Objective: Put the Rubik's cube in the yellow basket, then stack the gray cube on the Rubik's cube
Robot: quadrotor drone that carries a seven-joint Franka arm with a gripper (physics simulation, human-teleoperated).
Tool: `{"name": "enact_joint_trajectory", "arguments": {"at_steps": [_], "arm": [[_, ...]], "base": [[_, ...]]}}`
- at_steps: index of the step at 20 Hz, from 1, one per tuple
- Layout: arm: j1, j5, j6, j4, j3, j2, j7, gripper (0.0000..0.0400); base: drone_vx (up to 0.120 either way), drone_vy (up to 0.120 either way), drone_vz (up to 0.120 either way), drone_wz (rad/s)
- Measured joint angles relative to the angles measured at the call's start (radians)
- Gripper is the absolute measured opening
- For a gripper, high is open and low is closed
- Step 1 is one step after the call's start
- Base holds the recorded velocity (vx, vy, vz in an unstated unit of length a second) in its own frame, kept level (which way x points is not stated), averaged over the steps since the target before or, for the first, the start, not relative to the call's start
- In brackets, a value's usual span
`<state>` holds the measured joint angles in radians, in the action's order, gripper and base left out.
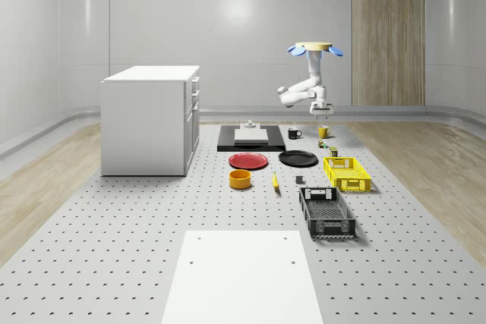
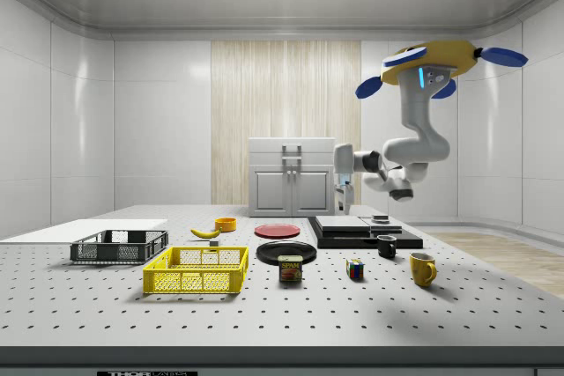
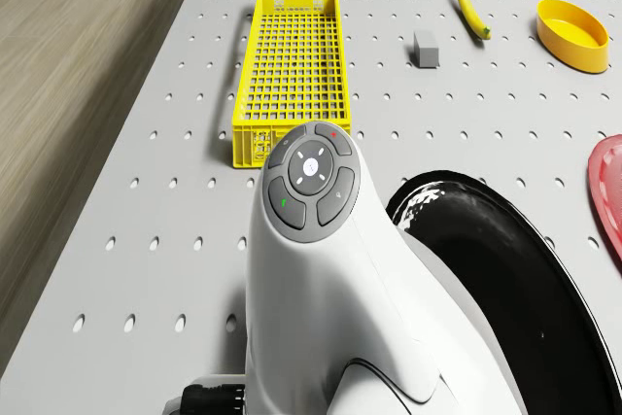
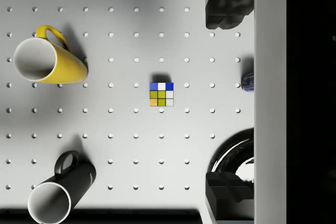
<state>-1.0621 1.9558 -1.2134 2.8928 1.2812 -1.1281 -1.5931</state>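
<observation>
On the whole-scene view's left stands a white cabinet (image 1: 150, 119); the perforated table (image 1: 114, 225) runs rightward past a red plate (image 1: 248, 161), an orange bowl (image 1: 240, 179), a banana (image 1: 275, 181) and a black plate (image 1: 298, 158) to the yellow basket (image 1: 346, 173), with a black crate (image 1: 326, 212) nearer the camera. The gray cube (image 3: 426, 50) is plain in the drone view, lying apart from the basket's long side, between it and the banana; in the whole-scene view it is only a small dark speck.

The Rubik's cube (image 4: 161, 94) sits on the table between a yellow mug (image 4: 47, 62) and the black plate, a black mug (image 4: 60, 190) near it — well apart from the basket. A small can beside it is largely cut off in the wrist view by the gripper's body.

The drone (image 1: 314, 48) hovers above the table's far right part, over the mugs. The gripper (image 4: 228, 98) hangs high over the Rubik's cube, not touching it, with its fingers spread apart and nothing between them. In the drone view the arm's white casing (image 3: 321, 279) hides much of the black plate.
</observation>
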Motion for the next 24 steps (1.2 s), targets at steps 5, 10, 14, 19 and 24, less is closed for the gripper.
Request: {"name": "enact_joint_trajectory", "arguments": {"at_steps": [5,10,14,19,24], "arm": [[-0.01,-0.013,-0.022,-0.002,0.009,-0.026,-0.01,0.04],[-0.019,-0.026,-0.045,-0.004,0.017,-0.051,-0.018,0.04],[-0.026,-0.036,-0.062,-0.005,0.023,-0.07,-0.024,0.04],[-0.033,-0.048,-0.083,-0.007,0.029,-0.093,-0.031,0.04],[-0.04,-0.059,-0.104,-0.008,0.035,-0.115,-0.037,0.04]], "base": [[-0.024,0.0,-0.12,0.0],[-0.12,0.0,-0.12,0.0],[-0.04,0.0,-0.12,0.0],[0.0,0.0,-0.12,0.0],[0.0,0.016,-0.12,0.0]]}}
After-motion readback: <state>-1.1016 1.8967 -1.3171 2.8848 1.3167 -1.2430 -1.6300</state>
